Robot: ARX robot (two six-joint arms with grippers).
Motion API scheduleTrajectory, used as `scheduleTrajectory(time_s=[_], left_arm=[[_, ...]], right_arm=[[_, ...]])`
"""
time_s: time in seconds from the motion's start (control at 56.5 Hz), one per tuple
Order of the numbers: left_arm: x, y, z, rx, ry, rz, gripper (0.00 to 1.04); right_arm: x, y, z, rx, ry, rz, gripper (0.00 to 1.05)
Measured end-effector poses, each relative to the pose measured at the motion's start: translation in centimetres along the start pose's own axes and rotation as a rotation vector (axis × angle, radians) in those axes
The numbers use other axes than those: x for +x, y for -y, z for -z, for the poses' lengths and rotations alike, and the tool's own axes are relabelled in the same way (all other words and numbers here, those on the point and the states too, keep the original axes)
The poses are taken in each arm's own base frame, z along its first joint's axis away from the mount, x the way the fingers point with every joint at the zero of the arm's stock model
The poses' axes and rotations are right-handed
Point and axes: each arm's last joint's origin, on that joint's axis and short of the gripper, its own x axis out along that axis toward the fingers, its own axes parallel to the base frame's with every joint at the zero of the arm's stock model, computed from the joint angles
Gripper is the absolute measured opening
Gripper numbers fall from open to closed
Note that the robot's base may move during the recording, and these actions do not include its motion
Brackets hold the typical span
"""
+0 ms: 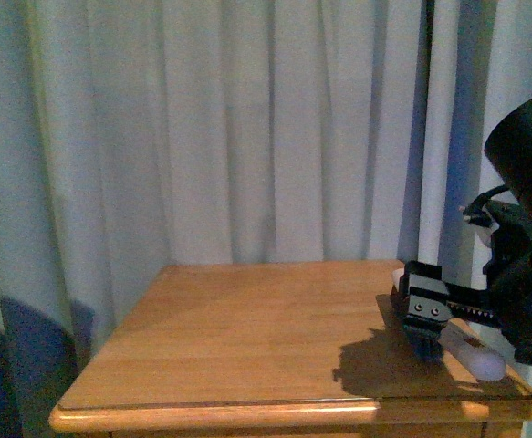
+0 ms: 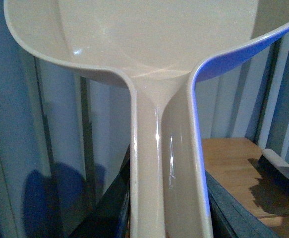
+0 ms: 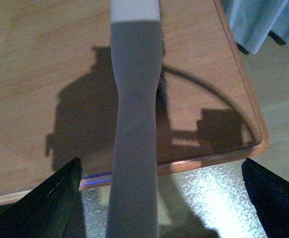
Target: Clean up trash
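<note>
Scanning for trash: none shows in any view. My left gripper (image 2: pixel 169 220) is clenched on the dustpan (image 2: pixel 154 44) handle; my right gripper (image 1: pixel 423 319) is empty, the brush (image 3: pixel 134 124) lying on the desk. I judge trash light, skittish: sweep, don't pinch. Smooth wooden desk (image 1: pixel 247 338) lies under the right gripper, curtain (image 1: pixel 247 128) beyond.

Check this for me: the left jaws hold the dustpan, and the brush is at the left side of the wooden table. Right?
One thing is off: the brush is at the right side of the wooden table, as the front view shows. The rest stands: the dustpan is in the left jaws.
</note>
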Motion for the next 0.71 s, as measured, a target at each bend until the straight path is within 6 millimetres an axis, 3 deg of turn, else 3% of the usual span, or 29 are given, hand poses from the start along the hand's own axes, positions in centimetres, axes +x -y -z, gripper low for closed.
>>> scheduleTrajectory(time_s=[0.212,0.708], left_arm=[[0.0,0.0,0.0,0.0,0.0,0.0,0.28],[0.0,0.0,0.0,0.0,0.0,0.0,0.28]], right_arm=[[1.6,0.1,0.9,0.039,-0.047,0.007,0.97],[1.5,-0.6,-0.1,0.093,-0.049,-0.022,0.97]])
